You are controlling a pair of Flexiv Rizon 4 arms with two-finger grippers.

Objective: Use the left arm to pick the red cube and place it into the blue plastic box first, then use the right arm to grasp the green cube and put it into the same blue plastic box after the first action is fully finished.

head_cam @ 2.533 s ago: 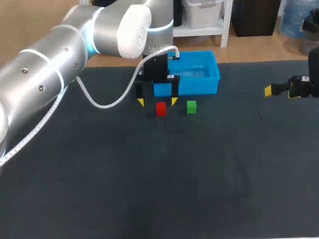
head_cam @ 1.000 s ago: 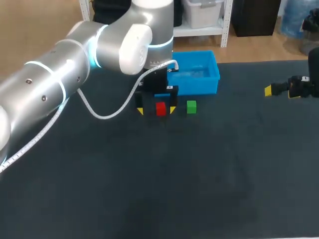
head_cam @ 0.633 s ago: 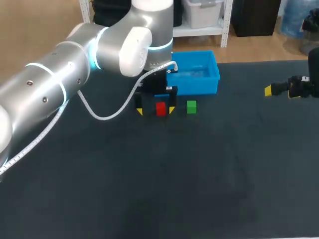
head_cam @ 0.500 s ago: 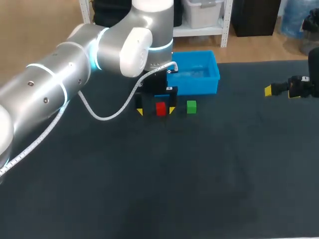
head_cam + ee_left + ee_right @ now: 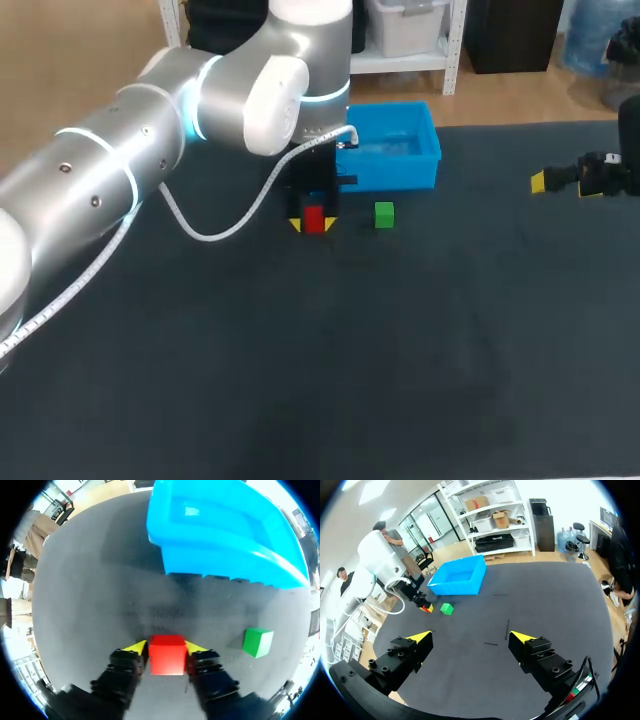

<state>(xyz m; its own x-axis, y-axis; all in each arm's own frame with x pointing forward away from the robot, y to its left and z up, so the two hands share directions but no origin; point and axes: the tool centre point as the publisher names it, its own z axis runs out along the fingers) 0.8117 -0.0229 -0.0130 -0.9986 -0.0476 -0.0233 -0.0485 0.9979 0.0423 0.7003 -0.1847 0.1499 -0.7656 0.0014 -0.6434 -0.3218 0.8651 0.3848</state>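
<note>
- Red first: closing from two sides on the red cube with the left jaws, yellow fingertips not yet tight against its flanks.
- Low over the dark table, just in front of the blue plastic box; resting on the cloth or barely off it, cannot tell which.
- Near the green cube, beside the left jaws and not touching them.
- Judged as the grasp stage of the opening step: hold not yet made, nothing yet in the box.
- Next, by this reading: finish closing, lift straight up, high enough to clear the near wall, carry forward over the hollow, then let go there, without brushing the green cube.
- Wide apart and empty at the right jaws, parked well away near the table's right edge; best held there until the red cube lies in the box.
</note>
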